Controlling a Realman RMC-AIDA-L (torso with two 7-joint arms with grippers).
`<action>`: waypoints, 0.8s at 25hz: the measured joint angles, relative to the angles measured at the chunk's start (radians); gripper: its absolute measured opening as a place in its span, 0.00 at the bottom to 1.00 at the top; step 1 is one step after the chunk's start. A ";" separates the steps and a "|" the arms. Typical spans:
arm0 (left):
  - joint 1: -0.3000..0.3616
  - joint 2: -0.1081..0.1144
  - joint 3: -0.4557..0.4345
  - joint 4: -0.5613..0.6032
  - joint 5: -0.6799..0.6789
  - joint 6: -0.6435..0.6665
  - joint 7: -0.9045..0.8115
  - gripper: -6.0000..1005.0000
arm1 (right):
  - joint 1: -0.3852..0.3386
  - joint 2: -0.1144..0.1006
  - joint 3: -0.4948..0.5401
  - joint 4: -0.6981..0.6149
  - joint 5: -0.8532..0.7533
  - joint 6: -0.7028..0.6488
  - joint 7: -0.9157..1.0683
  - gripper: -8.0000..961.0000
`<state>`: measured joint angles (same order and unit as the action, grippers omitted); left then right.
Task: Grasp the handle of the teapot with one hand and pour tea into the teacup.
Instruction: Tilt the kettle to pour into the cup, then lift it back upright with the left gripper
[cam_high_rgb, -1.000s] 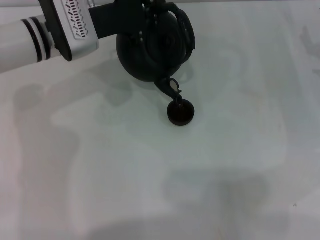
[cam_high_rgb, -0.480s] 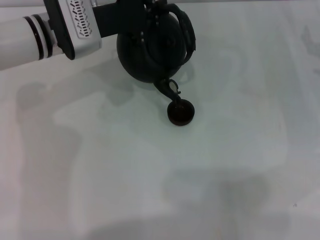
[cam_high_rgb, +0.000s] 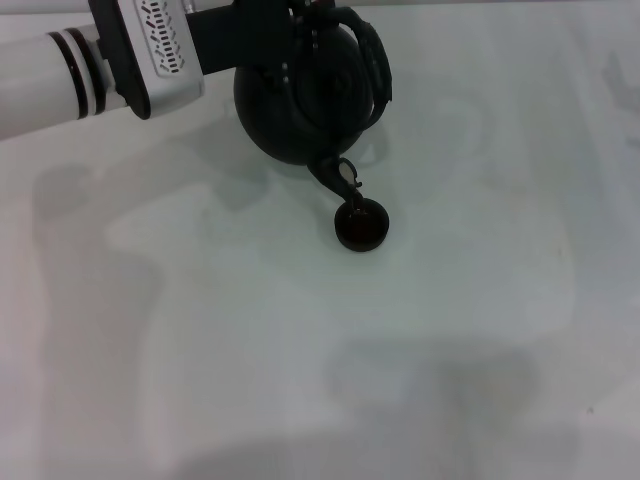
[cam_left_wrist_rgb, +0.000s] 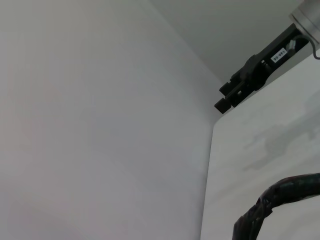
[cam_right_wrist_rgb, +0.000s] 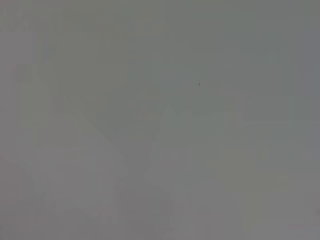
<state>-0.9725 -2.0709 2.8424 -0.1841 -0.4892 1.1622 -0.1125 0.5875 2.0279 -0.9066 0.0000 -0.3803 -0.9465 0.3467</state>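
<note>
Left gripper, reaching in from the far left, is at the handle of the teapot at the far edge of the table; its fingers are closed on the handle. That black pot is tipped toward the near side, its spout pointing down just above the teacup. In the left wrist view a stretch of the handle curves across.
</note>
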 joint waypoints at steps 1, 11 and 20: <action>0.000 0.000 0.000 0.000 0.000 0.000 0.000 0.10 | 0.000 0.000 0.000 0.000 0.000 0.000 0.000 0.88; -0.005 0.000 0.000 0.000 0.000 0.000 0.002 0.10 | 0.000 0.000 0.000 0.000 0.000 -0.002 0.000 0.88; -0.015 0.000 0.000 0.000 0.012 0.000 0.002 0.10 | 0.000 0.000 0.000 0.000 0.000 -0.001 0.000 0.88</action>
<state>-0.9875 -2.0709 2.8424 -0.1841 -0.4773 1.1625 -0.1103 0.5875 2.0279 -0.9066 0.0000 -0.3804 -0.9478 0.3467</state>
